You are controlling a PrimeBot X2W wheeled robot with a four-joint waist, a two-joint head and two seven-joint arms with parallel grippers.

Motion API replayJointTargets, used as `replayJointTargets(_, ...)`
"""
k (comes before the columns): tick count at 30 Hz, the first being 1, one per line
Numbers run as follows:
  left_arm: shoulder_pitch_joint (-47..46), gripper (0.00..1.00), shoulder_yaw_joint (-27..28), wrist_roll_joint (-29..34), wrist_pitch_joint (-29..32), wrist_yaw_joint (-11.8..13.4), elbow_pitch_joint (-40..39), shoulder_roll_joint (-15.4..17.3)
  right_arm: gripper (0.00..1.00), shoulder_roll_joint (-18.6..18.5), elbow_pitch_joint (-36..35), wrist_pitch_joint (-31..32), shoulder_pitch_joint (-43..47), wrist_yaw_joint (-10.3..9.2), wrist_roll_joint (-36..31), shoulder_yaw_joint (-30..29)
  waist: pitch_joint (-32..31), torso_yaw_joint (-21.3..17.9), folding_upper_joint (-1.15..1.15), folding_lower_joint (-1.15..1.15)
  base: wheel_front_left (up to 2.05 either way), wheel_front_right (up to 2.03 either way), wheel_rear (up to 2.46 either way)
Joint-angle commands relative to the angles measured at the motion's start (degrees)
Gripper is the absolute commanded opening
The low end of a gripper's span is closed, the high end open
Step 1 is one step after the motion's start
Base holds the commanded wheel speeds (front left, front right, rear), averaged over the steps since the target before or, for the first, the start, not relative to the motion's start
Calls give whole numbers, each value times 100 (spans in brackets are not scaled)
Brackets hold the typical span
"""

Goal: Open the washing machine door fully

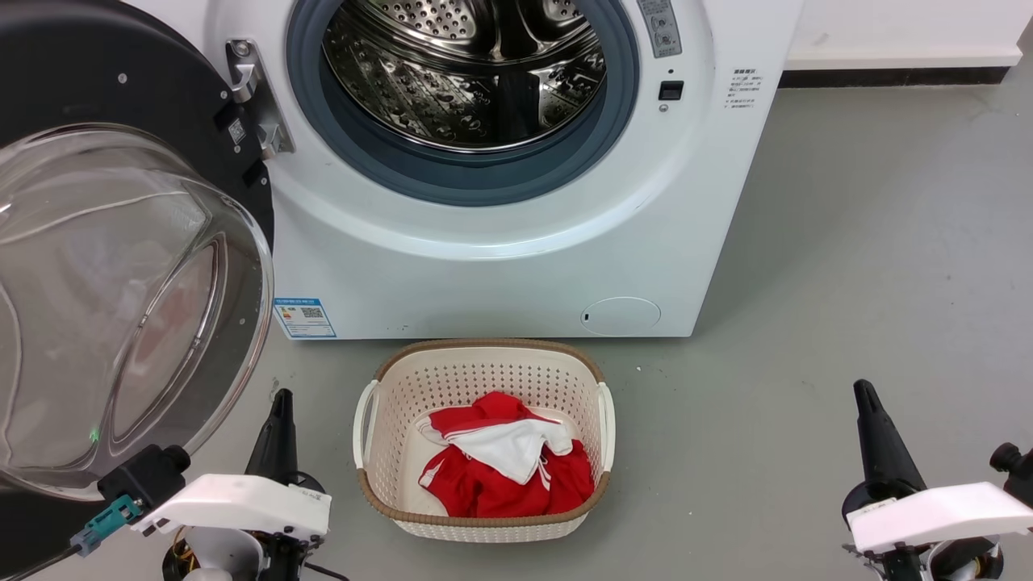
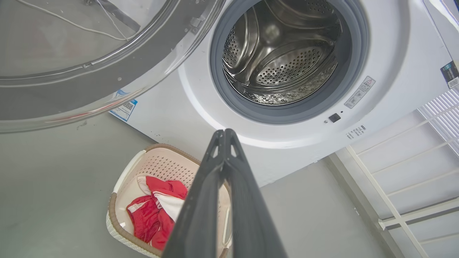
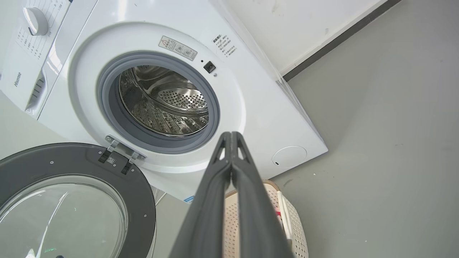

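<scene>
One washing machine (image 1: 484,274), one basket (image 1: 484,345) on the floor (image 1: 847,242) before it, and two grippers: left gripper (image 1: 281,401) and right gripper (image 1: 865,393), both with jaws pressed together, empty. The one washing machine door (image 1: 81,73), glossy black around a bulging clear glass bowl (image 1: 105,307), hangs swung wide left of the drum (image 1: 460,73).

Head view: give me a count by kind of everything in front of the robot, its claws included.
Washing machine: 1
Washing machine door, swung open: 1
Laundry basket: 1
Red and white clothing pile, in the basket: 1
Claws: 2, left claw and right claw, both shut
Total: 6
</scene>
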Motion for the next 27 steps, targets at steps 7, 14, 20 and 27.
replayJointTargets(7, -142, 0, 123, -548, 136, -111, -16, -35, 0, -61, 52, 85, -191, 0, 626, -13, -21, -7, 0, 0, 0, 0, 0)
replayJointTargets(14, -151, 0, 203, -1016, 263, -188, 13, -77, 0, -67, 140, 173, -236, 0, 1150, -28, -44, -14, 0, 0, 0, 0, 0)
replayJointTargets(20, -160, 0, 271, -1393, 363, -256, 39, -108, 0, -69, 212, 237, -285, 0, 1569, -41, -63, -20, 0, 0, 0, 0, 0)
replayJointTargets(27, -168, 0, 336, -1805, 473, -330, 68, -145, 0, -70, 288, 319, -325, 0, 2025, -59, -86, -27, 0, 0, 0, 0, 0)
